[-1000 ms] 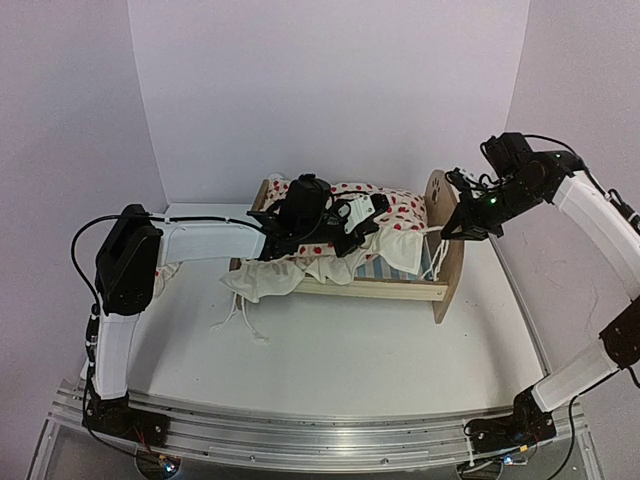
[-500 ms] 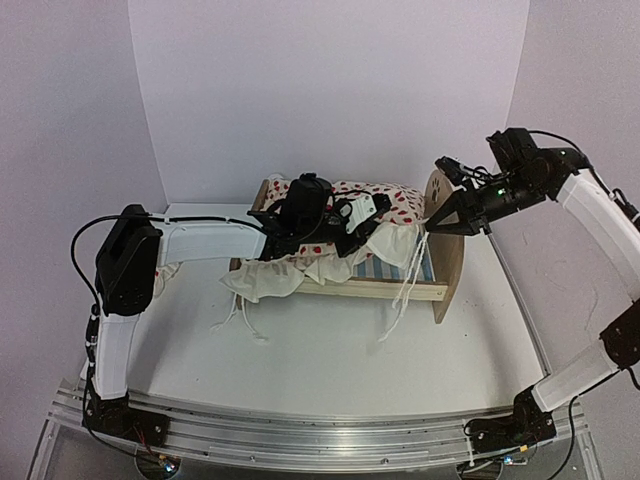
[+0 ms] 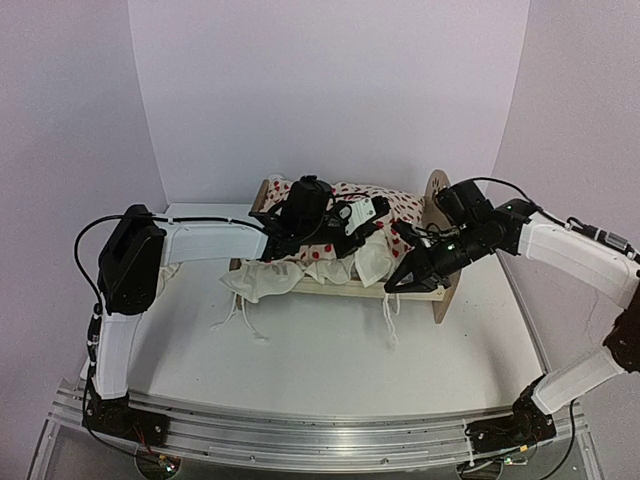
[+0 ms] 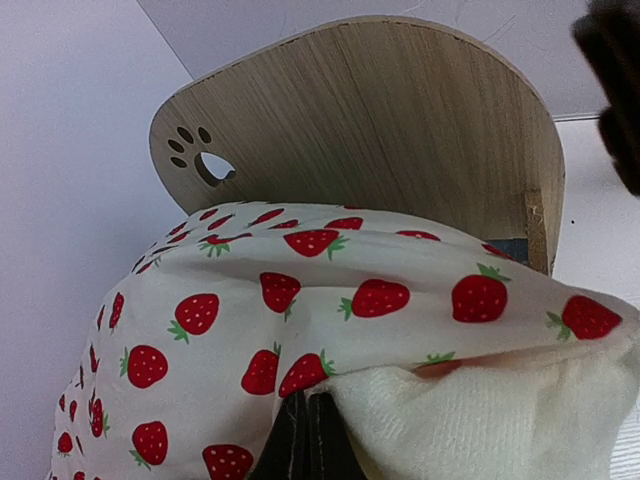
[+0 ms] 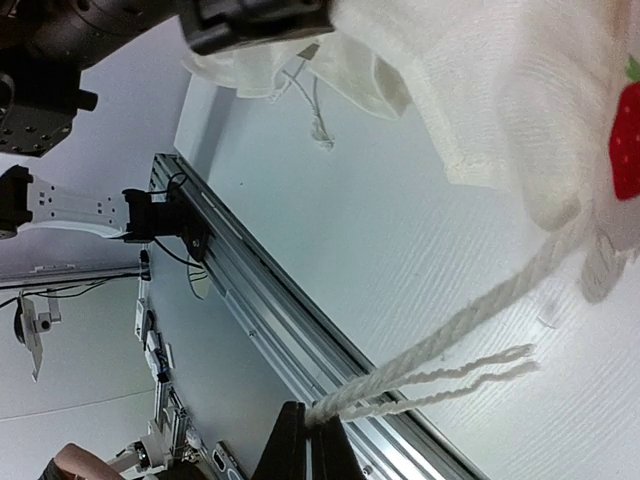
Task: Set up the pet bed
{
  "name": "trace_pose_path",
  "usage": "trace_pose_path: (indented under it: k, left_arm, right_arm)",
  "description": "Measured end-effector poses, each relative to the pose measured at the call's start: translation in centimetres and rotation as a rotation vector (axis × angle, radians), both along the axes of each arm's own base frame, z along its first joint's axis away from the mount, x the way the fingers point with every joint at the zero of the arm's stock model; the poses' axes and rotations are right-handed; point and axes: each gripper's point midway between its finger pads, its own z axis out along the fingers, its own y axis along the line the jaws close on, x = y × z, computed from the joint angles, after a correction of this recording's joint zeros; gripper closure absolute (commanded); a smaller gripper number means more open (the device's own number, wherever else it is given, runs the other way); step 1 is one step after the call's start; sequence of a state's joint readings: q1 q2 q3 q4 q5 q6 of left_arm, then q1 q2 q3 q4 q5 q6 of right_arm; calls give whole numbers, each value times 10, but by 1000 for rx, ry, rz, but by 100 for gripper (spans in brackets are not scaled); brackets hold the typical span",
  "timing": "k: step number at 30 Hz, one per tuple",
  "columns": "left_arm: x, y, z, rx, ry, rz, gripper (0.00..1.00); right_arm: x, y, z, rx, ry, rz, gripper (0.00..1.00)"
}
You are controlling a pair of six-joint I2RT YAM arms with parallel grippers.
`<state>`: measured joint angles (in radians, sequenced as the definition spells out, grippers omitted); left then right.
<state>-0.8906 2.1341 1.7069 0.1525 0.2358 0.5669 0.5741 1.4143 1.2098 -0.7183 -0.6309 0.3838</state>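
The pet bed (image 3: pixel 437 195) stands mid-table, its light-wood rounded headboard on the right; the paw cut-out headboard fills the left wrist view (image 4: pixel 380 120). A white strawberry-print blanket (image 3: pixel 330 235) with a cream underside covers the bed and hides the mattress. My left gripper (image 3: pixel 352 243) is over the bed, shut on the blanket's folded edge (image 4: pixel 300 290). My right gripper (image 3: pixel 392 286) is at the bed's front side near the headboard, shut on a white tassel cord (image 5: pixel 450 335) of the blanket, which it holds taut.
Cream blanket corners and loose cords (image 3: pixel 240 320) hang over the bed's front left onto the white table. An aluminium rail (image 3: pixel 300 420) runs along the near edge and also shows in the right wrist view (image 5: pixel 270 310). White walls close in behind and at the sides.
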Motion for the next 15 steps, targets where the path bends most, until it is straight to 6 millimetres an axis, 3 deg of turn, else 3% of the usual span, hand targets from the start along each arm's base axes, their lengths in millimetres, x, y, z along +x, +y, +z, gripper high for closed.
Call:
trace_pose_path:
  k: [2,6,10,15]
  left_arm:
    - [1,1,0,4,-9,2,100]
    - [7,5,-2,12,-13,14,100]
    - [15,11,-3,22,-25,29,100]
    - [20,15,-4,26,-28,37,100]
  right_arm:
    - [3,10,-2,6,-12,-7,78]
    - [10,23,-20,-13,4,-59,62]
    - [20,26,-46,-108,-1,-120,61]
    - [25,3,-59,-252,-59,-182,69]
